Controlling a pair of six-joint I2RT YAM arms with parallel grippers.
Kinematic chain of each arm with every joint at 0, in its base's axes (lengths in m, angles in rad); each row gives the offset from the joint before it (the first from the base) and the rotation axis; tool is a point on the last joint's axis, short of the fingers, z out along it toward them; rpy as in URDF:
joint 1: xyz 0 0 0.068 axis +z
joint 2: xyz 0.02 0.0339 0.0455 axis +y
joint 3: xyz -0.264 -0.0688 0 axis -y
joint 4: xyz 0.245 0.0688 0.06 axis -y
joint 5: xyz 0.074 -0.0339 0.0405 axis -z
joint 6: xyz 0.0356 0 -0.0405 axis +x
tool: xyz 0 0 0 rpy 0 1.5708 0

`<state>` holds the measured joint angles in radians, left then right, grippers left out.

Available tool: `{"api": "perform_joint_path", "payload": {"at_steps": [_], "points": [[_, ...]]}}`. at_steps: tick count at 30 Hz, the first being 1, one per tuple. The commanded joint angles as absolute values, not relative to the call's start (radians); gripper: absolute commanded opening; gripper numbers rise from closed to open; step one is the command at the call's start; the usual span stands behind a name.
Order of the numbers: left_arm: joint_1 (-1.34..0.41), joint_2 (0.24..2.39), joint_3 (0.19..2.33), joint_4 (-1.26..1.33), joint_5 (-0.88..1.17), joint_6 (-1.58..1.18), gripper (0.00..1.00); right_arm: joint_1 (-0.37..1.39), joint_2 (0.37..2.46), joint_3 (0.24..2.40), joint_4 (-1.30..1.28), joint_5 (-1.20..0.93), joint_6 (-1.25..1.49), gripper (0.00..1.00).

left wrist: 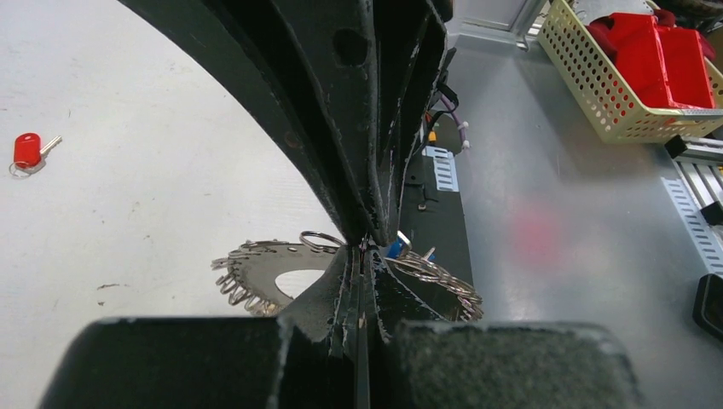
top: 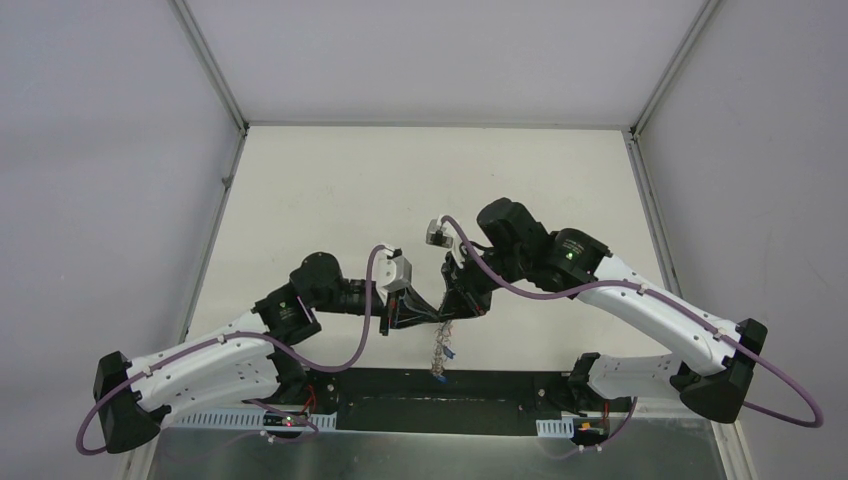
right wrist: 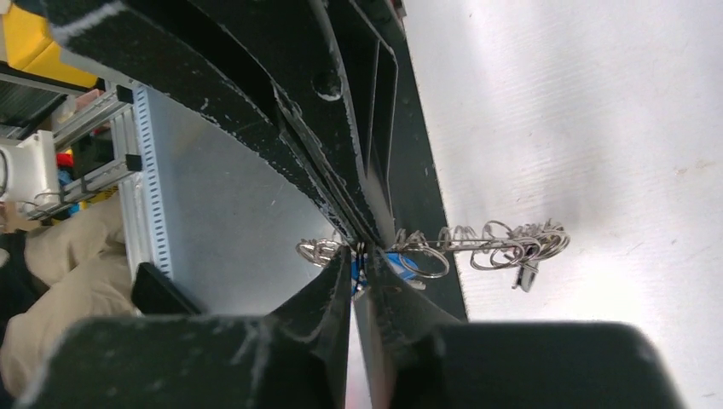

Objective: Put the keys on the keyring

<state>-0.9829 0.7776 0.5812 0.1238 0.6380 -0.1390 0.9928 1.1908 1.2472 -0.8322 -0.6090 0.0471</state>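
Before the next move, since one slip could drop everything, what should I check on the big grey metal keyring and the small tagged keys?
1. Large flat grey metal keyring held up off the white table: ok, it hangs edge-on under the grippers.
2. Right gripper shut on the keyring's rim: ok.
3. Left gripper shut at the same spot: ok; which wire loop it pinches: cannot tell.
4. Small blue-tagged key threaded on a loop: cannot tell, the fingers hide it.
5. Small red-tagged key on the keyring: not ok, it lies alone on the table.
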Motion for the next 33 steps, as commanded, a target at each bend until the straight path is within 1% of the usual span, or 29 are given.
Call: {"api": "perform_joint_path", "payload": {"at_steps": [1,3,5,6,7,10,16,23,33], "points": [[-0.992,0.738,0.566,0.181,0.622,-0.138,0.0,0.996,1.152,1.27,-0.727,-0.596,0.061,0.28],[-0.992,0.716,0.557,0.181,0.602,-0.143,0.0,0.996,1.116,1.233,-0.676,-0.554,0.071,0.49],[-0.992,0.689,0.549,0.179,0.573,-0.15,0.0,0.996,1.065,1.185,-0.61,-0.499,0.096,0.65],[-0.992,0.674,0.546,0.174,0.549,-0.156,0.0,0.996,1.036,1.159,-0.566,-0.463,0.124,0.7],[-0.992,0.659,0.538,0.172,0.523,-0.162,0.0,0.996,0.996,1.127,-0.519,-0.426,0.153,0.72],[-0.992,0.611,0.515,0.173,0.443,-0.179,0.0,0.996,0.937,1.065,-0.439,-0.322,0.292,0.72],[-0.992,0.527,0.459,0.232,0.352,-0.22,0.0,0.996,0.923,1.003,-0.361,-0.362,0.422,0.7],[-0.992,0.488,0.436,0.246,0.344,-0.237,0.0,0.995,0.969,0.983,-0.322,-0.365,0.431,0.69],[-0.992,0.503,0.443,0.245,0.357,-0.243,0.0,0.996,1.008,0.98,-0.298,-0.365,0.431,0.69]]}}
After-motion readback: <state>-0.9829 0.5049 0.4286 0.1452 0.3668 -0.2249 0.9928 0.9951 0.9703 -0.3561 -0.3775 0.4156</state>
